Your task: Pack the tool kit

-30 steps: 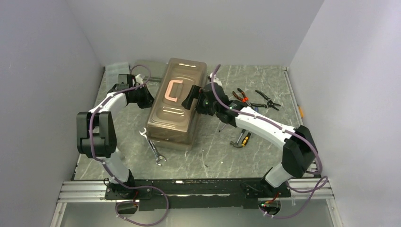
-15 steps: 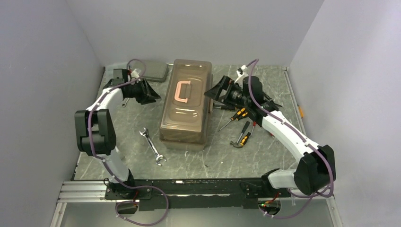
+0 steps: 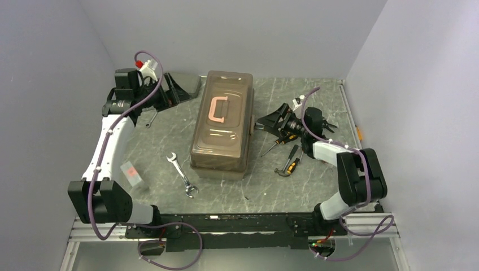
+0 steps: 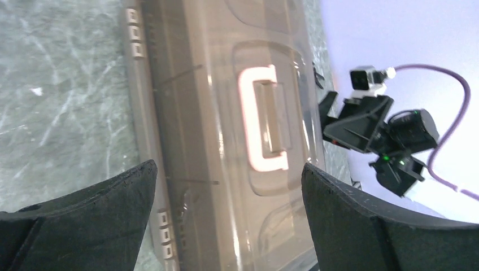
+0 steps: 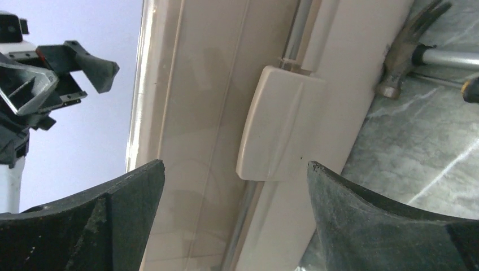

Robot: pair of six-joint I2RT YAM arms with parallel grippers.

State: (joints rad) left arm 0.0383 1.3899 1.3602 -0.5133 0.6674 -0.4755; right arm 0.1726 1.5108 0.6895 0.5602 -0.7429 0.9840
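Both arms have pulled away from the toolbox (image 3: pixel 221 127) since a second ago. The left arm has risen almost straight up near the far left corner, and the right arm has drawn back to the right. The toolbox itself has straightened and now lies squarely from near to far.

The tan-brown toolbox sits at the middle of the grey marbled tabletop (image 3: pixel 158 147). Its smoky lid is shut and the pink handle (image 3: pixel 216 109) lies flat on top.

The left end effector (image 3: pixel 178 93) hangs by the far left corner of the box, just beside a flat grey case (image 3: pixel 189 82). It is spread wide and holds nothing. The right end effector (image 3: pixel 265 125) faces the right wall of the box. It is also spread wide and empty, with a cream latch (image 5: pixel 279 124) framed between its fingers.

A steel wrench (image 3: pixel 182 175) lies on the tabletop just left of the near end of the box. To the right of the box lie a hammer (image 3: pixel 285 168) and a black-orange screwdriver (image 3: pixel 270 148), near the right arm. Pliers (image 3: pixel 327 125) lie farther right, partly hidden behind that arm.
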